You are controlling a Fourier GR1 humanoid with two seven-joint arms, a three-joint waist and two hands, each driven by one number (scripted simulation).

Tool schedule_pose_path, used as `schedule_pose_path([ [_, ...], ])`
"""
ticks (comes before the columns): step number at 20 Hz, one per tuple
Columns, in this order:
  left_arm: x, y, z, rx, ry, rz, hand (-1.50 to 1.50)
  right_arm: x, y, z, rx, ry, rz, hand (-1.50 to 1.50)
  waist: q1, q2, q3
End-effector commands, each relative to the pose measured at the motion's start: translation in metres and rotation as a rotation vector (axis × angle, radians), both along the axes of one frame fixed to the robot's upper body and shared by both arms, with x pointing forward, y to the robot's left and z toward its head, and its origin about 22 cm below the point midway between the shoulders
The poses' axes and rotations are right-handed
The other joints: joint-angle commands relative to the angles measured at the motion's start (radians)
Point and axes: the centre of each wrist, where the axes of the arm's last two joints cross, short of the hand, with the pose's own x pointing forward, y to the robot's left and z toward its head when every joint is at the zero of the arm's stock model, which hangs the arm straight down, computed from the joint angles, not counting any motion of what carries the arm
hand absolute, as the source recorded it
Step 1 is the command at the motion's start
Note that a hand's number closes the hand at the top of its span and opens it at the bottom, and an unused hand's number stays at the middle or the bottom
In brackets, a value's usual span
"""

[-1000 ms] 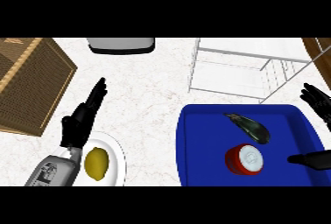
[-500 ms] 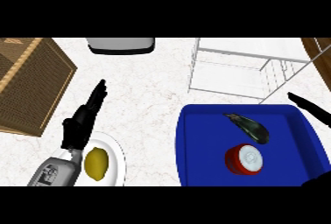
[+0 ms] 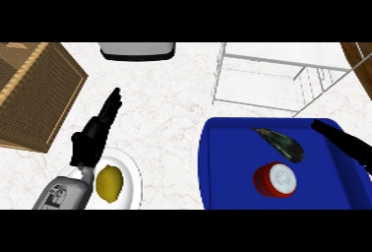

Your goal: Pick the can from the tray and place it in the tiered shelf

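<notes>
Blue tray (image 3: 218,167) fills the lower right of my head view, resting on the pale marbled counter (image 3: 167,98). On it stands the can (image 3: 276,178), red-walled with a white top, upright so that its long axis points up toward the camera and I look straight down on its lid. Just beyond it, toward the far side of the tray, lies a dark eggplant (image 3: 280,143), near the can but not touching it as far as I can see.

My right hand (image 3: 347,143) enters from the right edge, over the tray's right side. The can lies to its left and a little nearer to me, with the eggplant's end between them on the far side. Only a dark tapering shape shows, so I cannot tell how its fingers are set.

My left hand (image 3: 93,138) is well apart, on the other side of the counter, fingers straight and released, holding nothing, beside a white plate (image 3: 132,170) bearing a lemon (image 3: 109,183).

I judge the right hand is the one to take the can, moving inward and down. Beyond the tray stands the white wire shelf (image 3: 269,78), the goal. A wicker basket (image 3: 33,93) sits far left.
</notes>
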Motion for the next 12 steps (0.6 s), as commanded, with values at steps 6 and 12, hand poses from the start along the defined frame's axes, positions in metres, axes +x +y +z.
schedule_pose_path([
  [6, -0.003, 0.003, -0.01, 0.002, 0.002, 0.003, 0.0, -0.02, 0.032, -0.002, -0.016, -0.028, -0.031, -1.5, 0.004, 0.001, 0.0],
  [12, 0.0, -0.016, -0.009, 0.001, -0.017, -0.017, 0.0, -0.014, 0.042, -0.005, -0.015, -0.031, -0.045, -1.5, 0.005, 0.002, 0.001],
])
